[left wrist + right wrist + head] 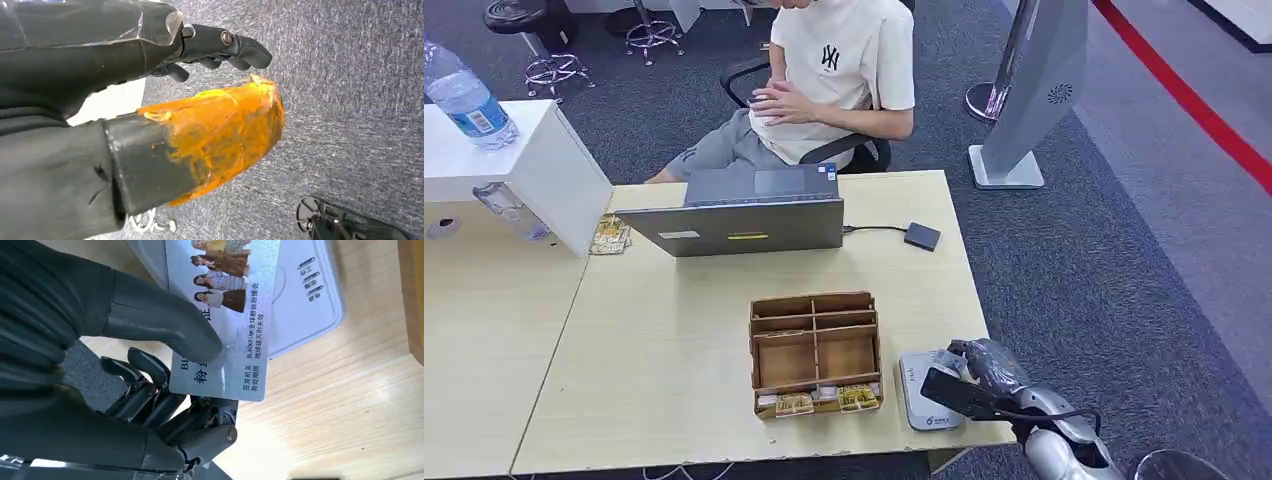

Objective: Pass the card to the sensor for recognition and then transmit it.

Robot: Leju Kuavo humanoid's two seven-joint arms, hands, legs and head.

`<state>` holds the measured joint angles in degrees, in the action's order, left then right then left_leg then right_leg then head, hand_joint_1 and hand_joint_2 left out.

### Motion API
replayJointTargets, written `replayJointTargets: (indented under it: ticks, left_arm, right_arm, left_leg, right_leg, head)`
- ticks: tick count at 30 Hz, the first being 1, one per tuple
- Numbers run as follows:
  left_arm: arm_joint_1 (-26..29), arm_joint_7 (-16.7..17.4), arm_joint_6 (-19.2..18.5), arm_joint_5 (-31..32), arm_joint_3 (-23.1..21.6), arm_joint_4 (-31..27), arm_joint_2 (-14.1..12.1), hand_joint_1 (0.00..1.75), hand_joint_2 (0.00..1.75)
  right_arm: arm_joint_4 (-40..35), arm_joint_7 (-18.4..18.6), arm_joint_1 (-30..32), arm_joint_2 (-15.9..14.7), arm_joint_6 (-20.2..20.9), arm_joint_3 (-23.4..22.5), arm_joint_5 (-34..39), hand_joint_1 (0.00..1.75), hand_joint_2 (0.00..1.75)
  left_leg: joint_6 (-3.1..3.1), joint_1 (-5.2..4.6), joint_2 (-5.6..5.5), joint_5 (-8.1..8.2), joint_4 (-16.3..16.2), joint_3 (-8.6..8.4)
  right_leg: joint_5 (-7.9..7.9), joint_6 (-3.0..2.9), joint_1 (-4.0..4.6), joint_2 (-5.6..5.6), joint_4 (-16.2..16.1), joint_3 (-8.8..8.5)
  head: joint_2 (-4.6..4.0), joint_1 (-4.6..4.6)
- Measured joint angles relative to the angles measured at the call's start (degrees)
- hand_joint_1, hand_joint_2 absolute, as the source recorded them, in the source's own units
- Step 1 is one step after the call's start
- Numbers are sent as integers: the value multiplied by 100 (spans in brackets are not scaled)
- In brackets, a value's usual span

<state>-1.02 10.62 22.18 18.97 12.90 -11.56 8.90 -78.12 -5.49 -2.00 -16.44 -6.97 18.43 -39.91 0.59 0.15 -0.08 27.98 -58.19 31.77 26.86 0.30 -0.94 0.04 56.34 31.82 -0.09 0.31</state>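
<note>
My right hand (984,365) is at the table's front right corner, over the white card sensor (927,392). In the right wrist view my right hand (165,390) pinches a pale printed card (235,315) between thumb and fingers, held flat just above the white sensor (315,310). The card (946,358) shows as a small pale edge at my fingertips in the head view. My left hand (220,50) hangs over grey carpet with fingers extended and nothing in it; its thumb is wrapped in orange tape.
A wooden compartment box (815,352) with several cards in its front slot stands left of the sensor. A laptop (744,220) and a small black drive (922,236) sit at the table's far side. A seated person (824,80) is behind it. A water bottle (469,100) is on the white box.
</note>
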Motion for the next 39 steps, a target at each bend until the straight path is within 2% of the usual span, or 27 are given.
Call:
replayJointTargets:
  ticks: [5, 15, 25, 28, 31, 34, 39]
  left_arm:
    - [2, -4, 7, 4, 2, 0, 2, 0, 0]
    - [3, -55, 33, 149, 7, 0, 48, 0, 0]
    - [0, -57, 9, 324, 7, 0, 52, 0, 0]
    - [-1, -55, -42, 426, 7, 0, 50, 0, 0]
    - [-11, -48, -113, 568, 7, 0, 44, 0, 0]
    - [-32, -24, -231, 765, 7, 0, 28, 0, 0]
    - [-53, 7, -352, 990, 7, 0, 13, 0, 0]
  right_arm:
    - [-61, -134, 71, 57, -217, -114, 201, 175, 175]
    - [-838, -1045, 176, 787, -1762, -835, 417, 175, 175]
    - [-1576, -1561, 200, 1263, -2428, -1005, 277, 175, 175]
    - [-1613, -1716, 120, 1388, -2739, -951, -222, 175, 175]
    - [-1539, -1794, -94, 1530, -3138, -763, -1117, 175, 175]
    - [-1207, -1962, -535, 1898, -3233, -503, -2066, 175, 175]
    - [-528, -2096, -1328, 2553, -3244, -328, -3065, 175, 175]
  left_leg:
    - [0, 0, 0, 0, 0, 1]
    - [0, 1, 0, 0, 1, 1]
    - [0, 1, 0, 0, 1, 3]
    - [-1, 1, 1, -1, 1, 3]
    - [-2, 2, 4, -2, 2, 2]
    - [-9, 3, 12, -6, 2, -2]
    - [-16, 7, 9, -14, 2, 0]
  right_leg:
    - [0, 0, 0, 0, 0, 0]
    - [1, -1, 1, 0, 2, 2]
    - [1, 0, 0, 0, 2, 1]
    - [0, -1, 0, 1, 3, 1]
    - [-1, -3, 1, 5, 6, 2]
    - [-3, -6, 2, 14, 12, 4]
    - [-6, -11, 4, 11, 22, 8]
  head:
    - [0, 0]
    - [0, 0]
    - [0, 0]
    - [0, 0]
    - [0, 0]
    - [0, 0]
    - [0, 0]
